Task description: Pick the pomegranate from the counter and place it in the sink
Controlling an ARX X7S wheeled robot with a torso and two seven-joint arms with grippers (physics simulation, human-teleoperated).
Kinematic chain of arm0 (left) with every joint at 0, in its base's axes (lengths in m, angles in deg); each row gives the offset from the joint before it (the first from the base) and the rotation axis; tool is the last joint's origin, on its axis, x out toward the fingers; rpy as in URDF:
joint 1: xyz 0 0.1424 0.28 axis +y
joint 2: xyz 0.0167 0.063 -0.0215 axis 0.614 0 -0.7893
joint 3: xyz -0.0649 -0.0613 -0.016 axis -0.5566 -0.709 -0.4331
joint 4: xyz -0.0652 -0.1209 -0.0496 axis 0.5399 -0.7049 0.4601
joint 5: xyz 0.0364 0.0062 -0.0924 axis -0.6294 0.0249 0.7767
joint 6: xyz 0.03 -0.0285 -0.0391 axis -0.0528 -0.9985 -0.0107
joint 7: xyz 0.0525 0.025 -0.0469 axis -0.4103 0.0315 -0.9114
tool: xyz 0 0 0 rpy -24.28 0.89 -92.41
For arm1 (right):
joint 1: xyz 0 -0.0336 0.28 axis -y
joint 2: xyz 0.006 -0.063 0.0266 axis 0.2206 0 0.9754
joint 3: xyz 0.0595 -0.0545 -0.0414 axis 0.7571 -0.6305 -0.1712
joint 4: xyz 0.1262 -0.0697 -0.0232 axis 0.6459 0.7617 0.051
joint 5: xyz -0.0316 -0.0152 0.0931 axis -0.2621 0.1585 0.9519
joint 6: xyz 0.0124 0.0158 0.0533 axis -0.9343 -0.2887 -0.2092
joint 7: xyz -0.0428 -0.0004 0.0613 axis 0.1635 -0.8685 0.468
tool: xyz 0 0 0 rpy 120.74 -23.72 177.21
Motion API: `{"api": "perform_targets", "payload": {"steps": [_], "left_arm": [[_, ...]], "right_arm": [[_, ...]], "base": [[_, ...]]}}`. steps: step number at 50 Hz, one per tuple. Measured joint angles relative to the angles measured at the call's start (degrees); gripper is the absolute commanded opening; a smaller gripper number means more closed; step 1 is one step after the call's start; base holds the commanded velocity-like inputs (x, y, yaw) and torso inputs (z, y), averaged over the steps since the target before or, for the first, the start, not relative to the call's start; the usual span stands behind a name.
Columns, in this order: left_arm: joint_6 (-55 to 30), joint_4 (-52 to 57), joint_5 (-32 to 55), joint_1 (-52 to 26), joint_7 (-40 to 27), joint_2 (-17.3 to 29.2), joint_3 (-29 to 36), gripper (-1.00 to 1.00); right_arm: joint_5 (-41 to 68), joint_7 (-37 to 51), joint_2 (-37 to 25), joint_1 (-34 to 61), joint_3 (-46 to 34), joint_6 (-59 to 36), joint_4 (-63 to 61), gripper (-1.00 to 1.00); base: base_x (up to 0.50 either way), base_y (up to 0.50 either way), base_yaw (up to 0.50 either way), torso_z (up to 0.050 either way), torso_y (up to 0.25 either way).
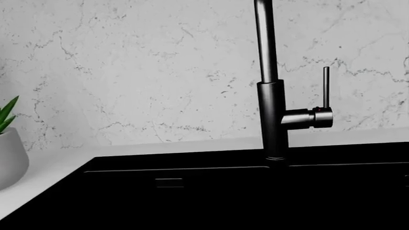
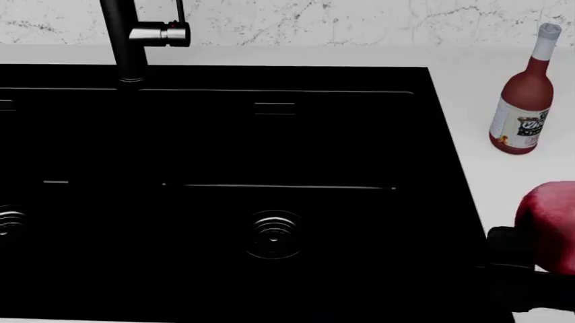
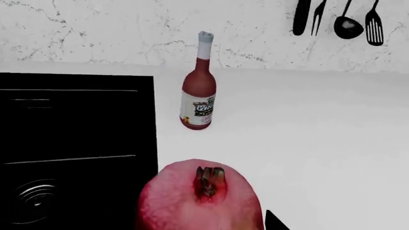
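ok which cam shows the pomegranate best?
Right wrist view: the pomegranate fills the lower centre, crown tip visible, with counter behind. Head view catches only a slice of it at the right edge, beside the sink. Left wrist view doesn't show it.

Your right gripper [image 2: 530, 269] sits at the head view's lower right edge, dark body only (its jaws' spacing stays unreadable).

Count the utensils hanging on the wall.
4, in a row on the marble backsplash above the counter: knife, fork, ladle, slotted spatula. More may hang out of frame.
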Motion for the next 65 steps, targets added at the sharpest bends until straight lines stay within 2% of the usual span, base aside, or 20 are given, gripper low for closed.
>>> {"api": "perform_targets", "payload": {"steps": [14,38,65], "left_arm": [[0.26,-0.27,0.10,-0.11,-0.07,0.03,0.20,1.00],[0.77,-0.85,0.37,-0.12,-0.14,0.19,0.18,1.00],[1.19,-0.87,0.79,0.33,-0.32,0.34,0.08,1.00]], "right_arm": [[-3.21,-4.10,4.12,10.71,-9.76,-2.03,2.40,-1.00],[-21.45,-23.74,13.32,22.35,-25.56,-1.83,13.00,-1.00],[-40.06,-46.22,23.91,32.72,-44.29,6.42,34.06,-1.00]], "base": [[0.00,0.00,0.00,0.000,0.000],[0.00,0.00,0.00,0.000,0.000],[0.00,0.00,0.00,0.000,0.000]]}}
